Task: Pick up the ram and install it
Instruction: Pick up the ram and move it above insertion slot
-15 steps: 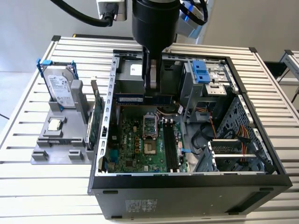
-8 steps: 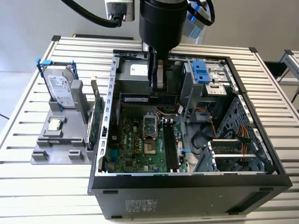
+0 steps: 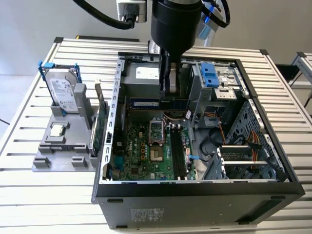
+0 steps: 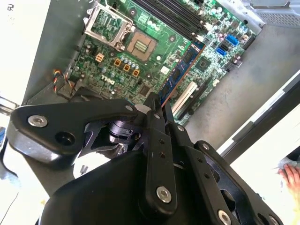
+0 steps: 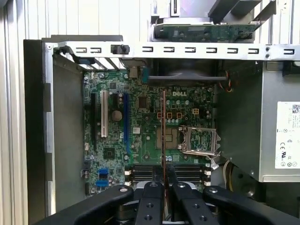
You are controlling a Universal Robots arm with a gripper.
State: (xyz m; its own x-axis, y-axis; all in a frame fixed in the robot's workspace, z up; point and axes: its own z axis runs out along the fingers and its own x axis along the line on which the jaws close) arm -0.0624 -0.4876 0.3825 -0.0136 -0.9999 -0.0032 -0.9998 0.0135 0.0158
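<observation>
The gripper (image 5: pixel 165 182) is clamping the ram (image 5: pixel 163 131) between fingers drawn in tight on its two faces, and it is gripping nothing else. In the first wrist view the stick is showing edge-on as one thin line running straight out from the fingertips. It is hanging over the motherboard (image 5: pixel 140 117) inside the open computer case (image 3: pixel 195 204).

Just beyond the fingertips in that view, the black memory slots (image 5: pixel 145 172) are running crosswise to that line. By my reading, the stick's long axis is lying roughly square to the slots rather than along them, and seating it is turning on that angle.

The second wrist view is showing the ram (image 4: pixel 183 70) by its flat blue face, dotted with chips and reaching away from the gripper (image 4: pixel 157 102) across the board. The slots (image 4: pixel 173 11) are lying farther off.

In the exterior view the gripper (image 3: pixel 168 90) is reaching down into the far part of the case. The ram (image 3: pixel 145 103) is lying level there, pointing toward the exterior view's left. It is hanging clear above the board, while the slots (image 3: pixel 178 153) are lying nearer the camera and running front to back.
</observation>
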